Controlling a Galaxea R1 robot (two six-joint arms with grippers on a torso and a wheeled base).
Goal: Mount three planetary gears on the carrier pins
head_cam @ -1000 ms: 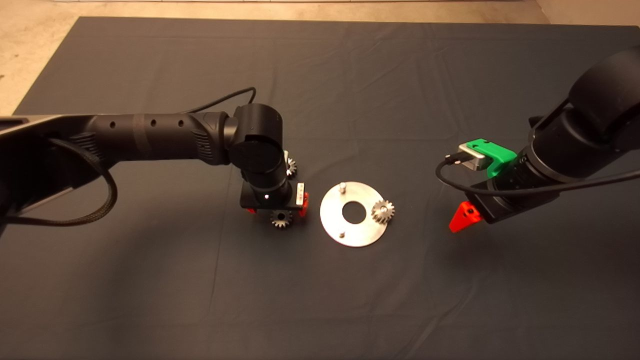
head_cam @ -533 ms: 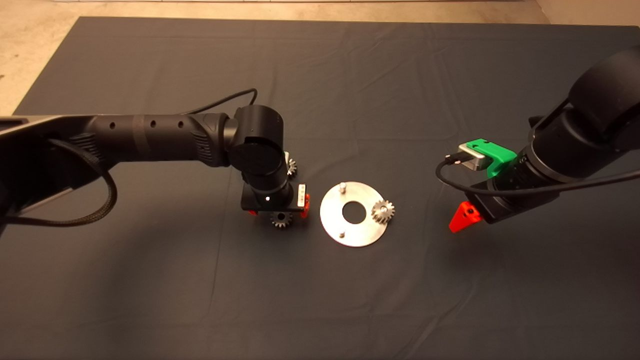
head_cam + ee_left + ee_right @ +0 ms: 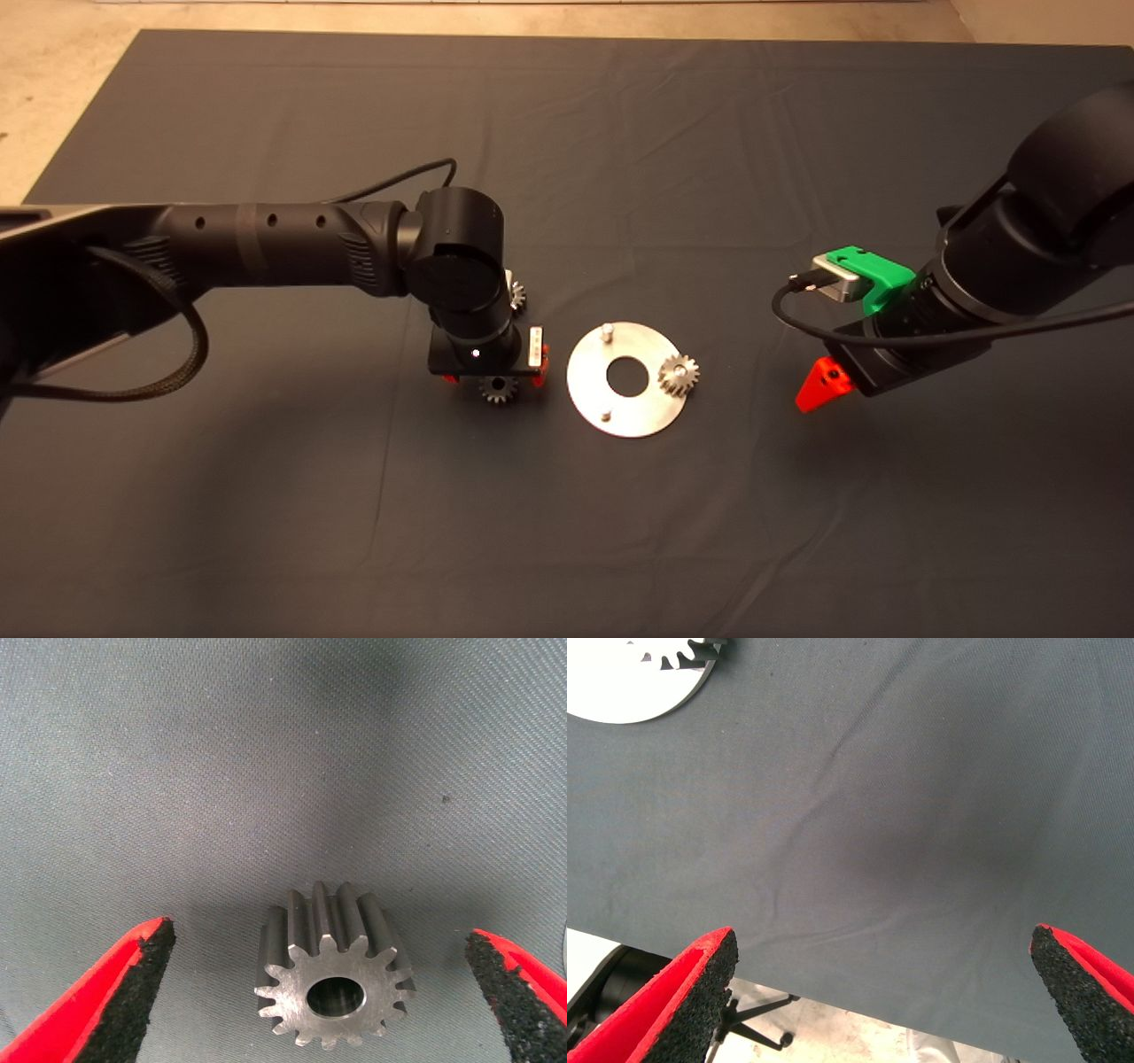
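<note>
The left gripper [image 3: 323, 992] has kept its height, fingers wide around a loose gear [image 3: 332, 990]; one gear [image 3: 679, 375] sits pinned; the right gripper [image 3: 890, 992] waits wide.

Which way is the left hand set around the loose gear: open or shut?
Open. The left hand has its red fingers spread wide, both clear of the gear lying on the mat.

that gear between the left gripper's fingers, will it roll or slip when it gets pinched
The gear lies flat on the mat, hole up, so it probably won't roll. It looks like solid steel, likely stiff and heavy for its size. The open left gripper has rough black pads, which should bite its teeth.
</note>
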